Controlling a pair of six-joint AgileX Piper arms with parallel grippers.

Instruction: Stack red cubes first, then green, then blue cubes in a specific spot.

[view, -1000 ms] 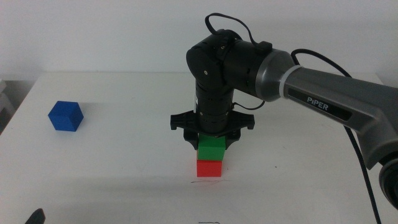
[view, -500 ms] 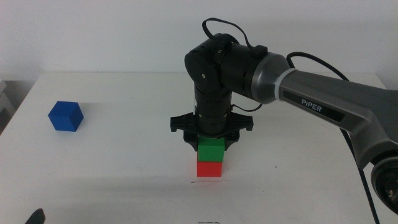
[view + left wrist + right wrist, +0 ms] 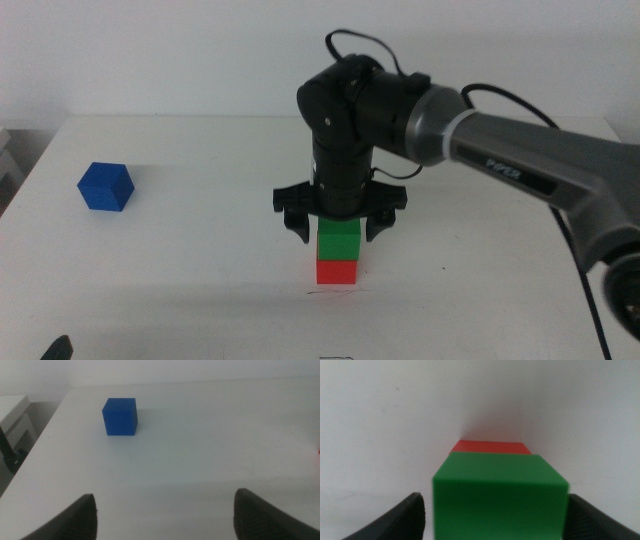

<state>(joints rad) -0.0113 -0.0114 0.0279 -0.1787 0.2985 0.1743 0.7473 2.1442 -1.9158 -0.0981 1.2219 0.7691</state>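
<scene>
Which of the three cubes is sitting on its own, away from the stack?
The blue cube, alone near the table's left side. The green cube sits on the red cube, between the right hand's open jaws.

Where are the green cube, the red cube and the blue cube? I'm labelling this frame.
green cube (image 3: 339, 238), middle view, its front face, on top of the red one.
red cube (image 3: 337, 271), middle view, its front face, at the stack's base.
blue cube (image 3: 120, 416), left wrist view, its front face, alone on the table.
</scene>
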